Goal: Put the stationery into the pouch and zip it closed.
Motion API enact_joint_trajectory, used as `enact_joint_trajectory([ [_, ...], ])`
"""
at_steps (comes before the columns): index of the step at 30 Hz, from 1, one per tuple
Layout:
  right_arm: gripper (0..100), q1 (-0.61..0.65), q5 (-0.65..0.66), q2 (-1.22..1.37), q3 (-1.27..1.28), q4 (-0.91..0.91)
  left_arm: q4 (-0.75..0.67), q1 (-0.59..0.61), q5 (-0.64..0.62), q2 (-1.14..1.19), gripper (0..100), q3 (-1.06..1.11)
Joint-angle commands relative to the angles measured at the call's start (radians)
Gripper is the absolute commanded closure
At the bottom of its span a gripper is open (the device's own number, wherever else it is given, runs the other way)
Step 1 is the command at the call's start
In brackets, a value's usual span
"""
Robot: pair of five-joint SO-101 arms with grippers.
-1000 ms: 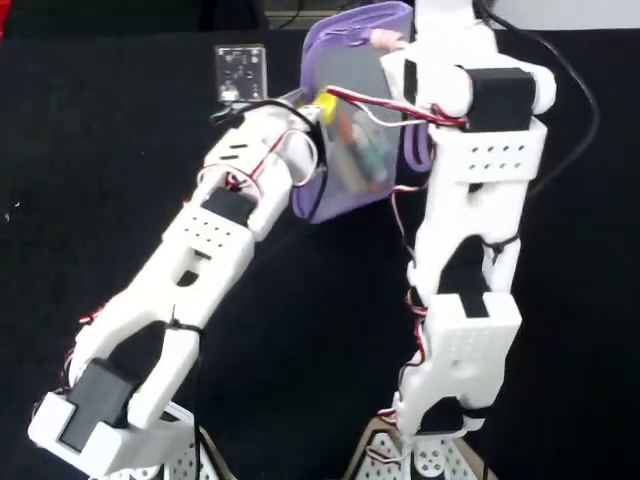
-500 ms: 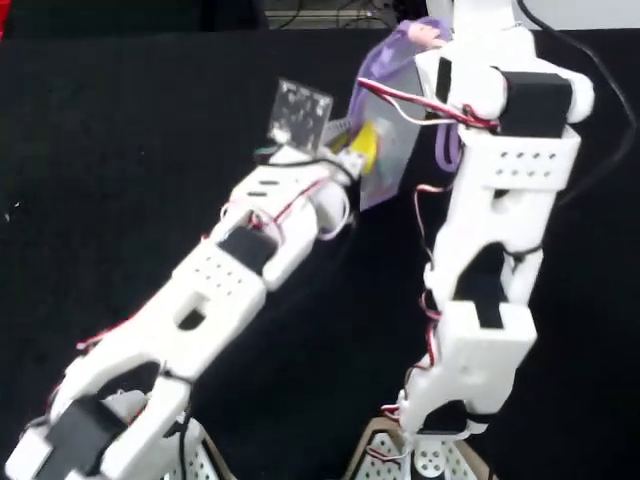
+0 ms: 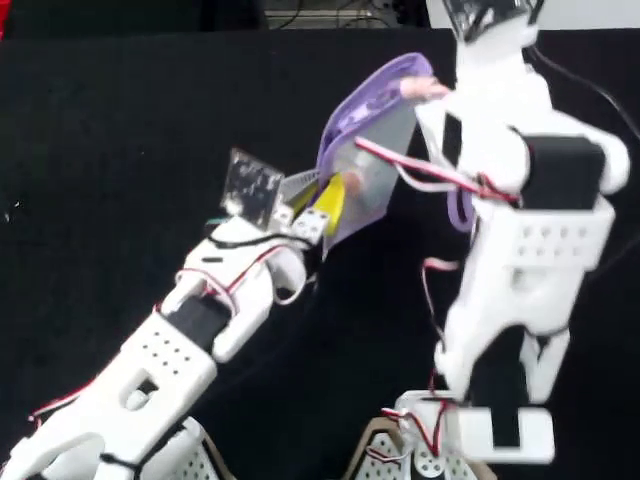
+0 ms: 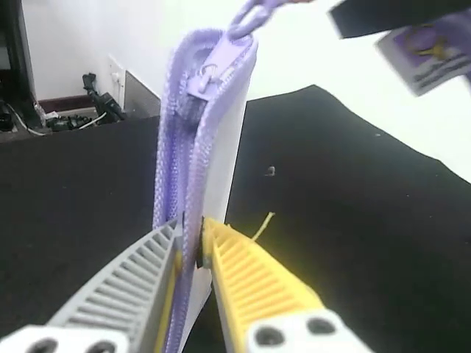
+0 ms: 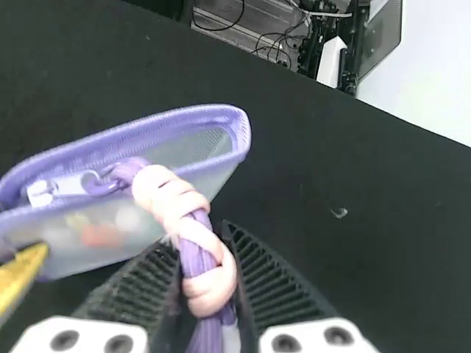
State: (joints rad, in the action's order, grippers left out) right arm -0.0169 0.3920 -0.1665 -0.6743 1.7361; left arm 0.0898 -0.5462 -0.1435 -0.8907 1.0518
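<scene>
The purple pouch (image 3: 365, 150) with a see-through side hangs in the air between both arms, and coloured stationery (image 5: 96, 232) shows through that side. My left gripper (image 3: 315, 205) (image 4: 190, 228), with one grey and one yellow finger, is shut on the pouch's zipper edge at its lower end. The zipper slider (image 4: 202, 77) sits partway along the zipper. My right gripper (image 5: 199, 235) is shut on the purple and pink knotted pull cord (image 3: 420, 88) (image 5: 188, 220) tied to that slider. The left gripper's yellow finger (image 5: 18, 272) shows beside the pouch.
A black cloth covers the table (image 3: 120, 120). Cables and equipment (image 5: 294, 33) lie past its far edge. The arm bases (image 3: 400, 455) stand at the front edge, and the right arm's white body (image 3: 520, 250) rises high over the right side.
The pouch has swung up and tilted, stretched between the grippers. The right arm rose and shifted right with the cord. The left arm drew back, and its gripper closed on the zipper edge.
</scene>
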Motion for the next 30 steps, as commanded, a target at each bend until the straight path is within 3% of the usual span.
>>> enact_joint_trajectory([
  [1,98.7,-0.072,0.034,-0.128,0.108,-0.032,-0.011,-0.007,0.008,-0.124,97,0.041],
  [8,98.7,-0.235,0.084,-0.194,0.357,-0.238,-0.008,-0.005,0.009,-0.292,97,0.173],
  [11,98.7,-0.279,0.084,-0.199,0.406,-0.301,0.060,-0.005,0.009,-0.359,97,0.205],
  [18,98.7,-0.370,0.086,-0.193,0.412,-0.390,0.193,0.038,0.005,-0.473,97,0.225],
  [30,98.7,-0.525,0.129,-0.160,0.412,-0.526,0.199,0.082,0.003,-0.516,97,0.285],
])
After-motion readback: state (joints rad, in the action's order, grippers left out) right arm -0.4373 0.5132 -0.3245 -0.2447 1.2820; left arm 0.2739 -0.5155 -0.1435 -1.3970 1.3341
